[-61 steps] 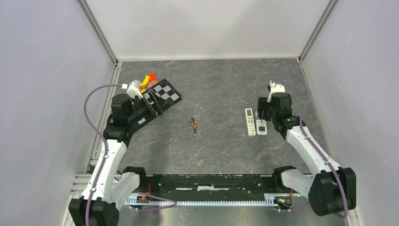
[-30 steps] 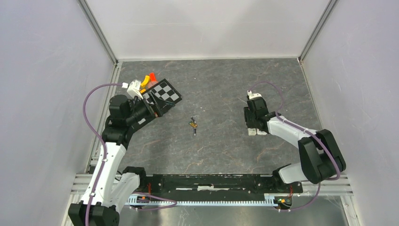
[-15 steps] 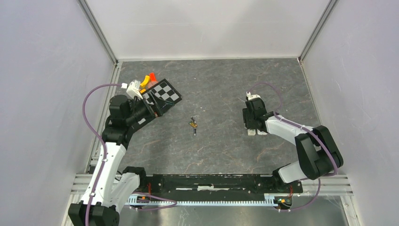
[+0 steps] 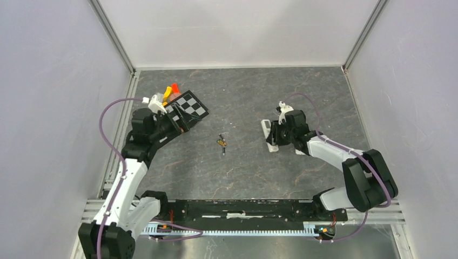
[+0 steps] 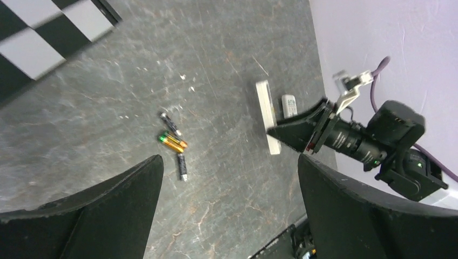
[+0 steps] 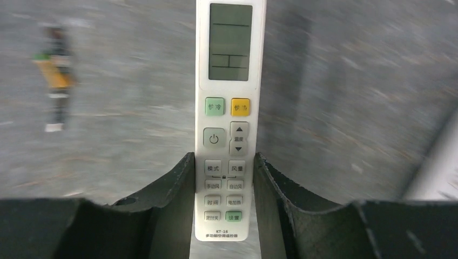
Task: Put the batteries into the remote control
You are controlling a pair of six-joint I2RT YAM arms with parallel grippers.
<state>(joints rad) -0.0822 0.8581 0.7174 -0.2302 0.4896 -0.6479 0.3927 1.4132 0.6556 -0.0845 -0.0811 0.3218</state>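
Observation:
The white remote control [image 6: 229,97] shows face up in the right wrist view, with its display window and rows of buttons. My right gripper [image 6: 222,178] is shut on its lower end, one finger on each long side. From above, the right gripper [image 4: 276,135] holds the remote [image 4: 265,125] low over the table, right of centre. The batteries [image 4: 221,143] lie loose at the table's middle, and they also show in the left wrist view [image 5: 173,141] and blurred in the right wrist view [image 6: 54,81]. My left gripper [image 5: 229,205] is open and empty, high at the left.
A black-and-white checkered board [image 4: 186,108] and an orange piece [image 4: 172,89] sit at the back left beside the left arm. A second white remote [image 5: 289,105] lies just right of the held one, partly hidden by the right arm. Grey walls enclose the dark stone table [image 4: 243,172].
My right arm swung in from the right, closed on the remote and carried it left toward the batteries, turning it. The left arm only shifted slightly.

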